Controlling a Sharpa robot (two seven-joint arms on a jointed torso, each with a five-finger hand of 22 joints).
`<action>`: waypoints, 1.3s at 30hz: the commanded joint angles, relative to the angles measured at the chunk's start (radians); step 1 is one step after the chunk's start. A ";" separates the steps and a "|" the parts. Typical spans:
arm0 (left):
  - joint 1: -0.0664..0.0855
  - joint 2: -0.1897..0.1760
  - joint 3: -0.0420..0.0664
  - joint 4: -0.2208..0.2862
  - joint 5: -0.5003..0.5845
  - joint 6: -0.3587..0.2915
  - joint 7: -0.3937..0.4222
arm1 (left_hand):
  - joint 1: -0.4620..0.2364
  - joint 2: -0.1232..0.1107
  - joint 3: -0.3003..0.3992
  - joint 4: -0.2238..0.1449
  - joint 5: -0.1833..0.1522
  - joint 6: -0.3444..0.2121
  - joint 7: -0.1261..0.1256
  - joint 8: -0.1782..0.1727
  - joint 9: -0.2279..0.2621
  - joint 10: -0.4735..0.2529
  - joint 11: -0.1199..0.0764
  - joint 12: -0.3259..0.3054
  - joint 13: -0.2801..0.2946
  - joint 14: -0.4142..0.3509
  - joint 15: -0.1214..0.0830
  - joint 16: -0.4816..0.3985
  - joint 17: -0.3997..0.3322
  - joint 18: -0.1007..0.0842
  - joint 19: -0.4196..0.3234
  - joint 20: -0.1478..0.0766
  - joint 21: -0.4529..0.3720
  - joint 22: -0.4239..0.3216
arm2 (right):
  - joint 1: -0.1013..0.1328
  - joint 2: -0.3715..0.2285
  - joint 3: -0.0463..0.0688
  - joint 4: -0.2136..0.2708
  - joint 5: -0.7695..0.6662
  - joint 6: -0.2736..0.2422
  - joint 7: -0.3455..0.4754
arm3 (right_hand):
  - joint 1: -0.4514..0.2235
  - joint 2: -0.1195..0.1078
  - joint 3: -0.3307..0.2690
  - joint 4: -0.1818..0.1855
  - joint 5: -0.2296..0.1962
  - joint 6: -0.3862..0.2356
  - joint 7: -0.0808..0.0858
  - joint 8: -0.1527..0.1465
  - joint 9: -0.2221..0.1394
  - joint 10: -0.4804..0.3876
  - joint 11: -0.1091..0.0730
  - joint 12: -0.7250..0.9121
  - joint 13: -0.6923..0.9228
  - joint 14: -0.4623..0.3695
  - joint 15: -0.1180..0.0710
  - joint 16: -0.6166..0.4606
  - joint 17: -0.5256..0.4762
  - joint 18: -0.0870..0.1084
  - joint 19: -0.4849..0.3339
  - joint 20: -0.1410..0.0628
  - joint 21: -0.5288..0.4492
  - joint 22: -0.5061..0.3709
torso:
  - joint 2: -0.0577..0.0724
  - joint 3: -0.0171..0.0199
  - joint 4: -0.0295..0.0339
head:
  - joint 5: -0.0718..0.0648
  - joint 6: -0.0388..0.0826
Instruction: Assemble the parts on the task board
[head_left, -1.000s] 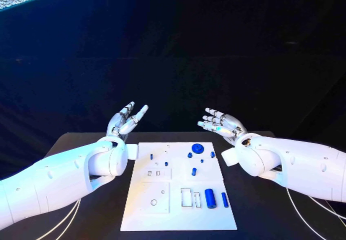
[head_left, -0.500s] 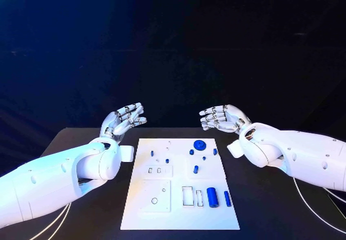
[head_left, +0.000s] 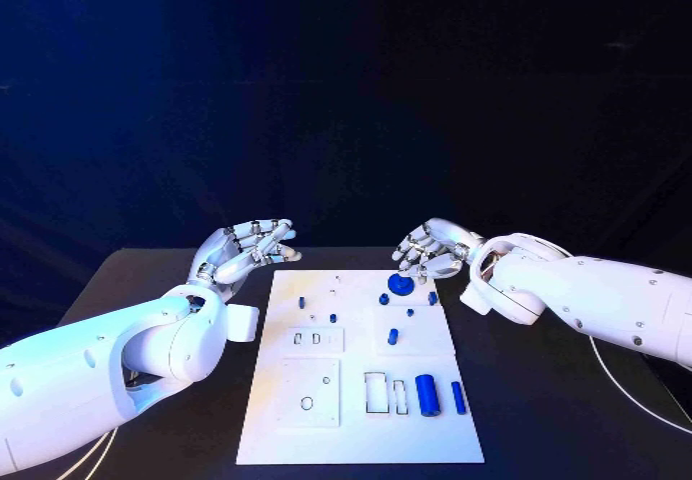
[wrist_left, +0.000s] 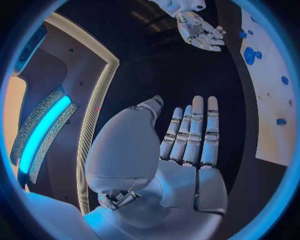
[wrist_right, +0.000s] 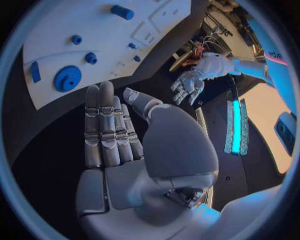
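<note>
R hand (head_left: 430, 250) empty, fingers partly curled and side by side, hovering just above blue gear (head_left: 400, 285) at task board (head_left: 289, 440) far end. Gear looks light, rigid, prob smooth plastic: pinch by toothed rim. L hand (head_left: 242, 250) empty, fingers loosely curled, beside board.

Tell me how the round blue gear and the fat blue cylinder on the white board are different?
The gear is flat, round and toothed; the cylinder is long, smooth and lies on its side. The gear sits at the board's far end by the right hand; the cylinder sits near the close end. Both are blue.
</note>
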 joint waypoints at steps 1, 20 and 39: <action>0.003 -0.003 0.004 0.017 -0.028 0.054 -0.013 | 0.013 -0.002 0.006 -0.001 -0.002 0.005 0.028 0.003 0.002 0.010 -0.001 -0.007 -0.002 0.007 0.002 0.002 0.002 0.015 0.011 -0.002 0.008 0.002 | 0.002 0.007 0.001 0.004 -0.241 0.044 -0.099 | -0.007 -0.019 0.003 0.013 -0.004 0.021 -0.003 -0.005 0.005 0.017 -0.006 -0.005 0.002 0.015 -0.006 0.040 0.044 0.004 0.007 -0.007 0.032 0.024 | 0.017 -0.0024 0.0041 | -0.006 0.003; 0.010 -0.024 0.020 0.047 -0.026 0.069 -0.025 | 0.009 -0.014 0.000 0.003 -0.003 0.000 0.033 0.000 0.002 0.009 0.002 -0.017 -0.002 0.002 0.005 -0.006 0.005 0.012 0.012 -0.003 0.009 0.001 | -0.003 0.069 -0.003 0.009 -0.495 0.011 -0.217 | -0.032 -0.097 0.031 0.087 0.009 0.043 -0.016 -0.043 0.031 -0.025 -0.009 -0.006 0.004 0.098 -0.008 0.494 0.443 -0.038 0.179 -0.019 0.350 0.402 | 0.041 -0.0019 0.0137 | -0.013 -0.004; 0.015 -0.025 0.021 0.042 0.008 0.067 -0.037 | 0.000 -0.011 -0.004 0.010 -0.003 -0.005 0.039 -0.003 0.002 0.006 0.006 -0.026 -0.003 -0.002 0.008 -0.011 0.007 0.012 0.008 -0.002 0.007 -0.001 | -0.033 0.128 -0.015 -0.060 -0.548 0.052 -0.245 | -0.019 -0.090 -0.004 0.101 0.029 0.044 -0.017 -0.052 0.041 -0.075 -0.004 0.001 0.006 0.103 -0.004 0.630 0.566 -0.057 0.226 -0.013 0.451 0.543 | 0.047 0.0001 0.0165 | -0.009 -0.012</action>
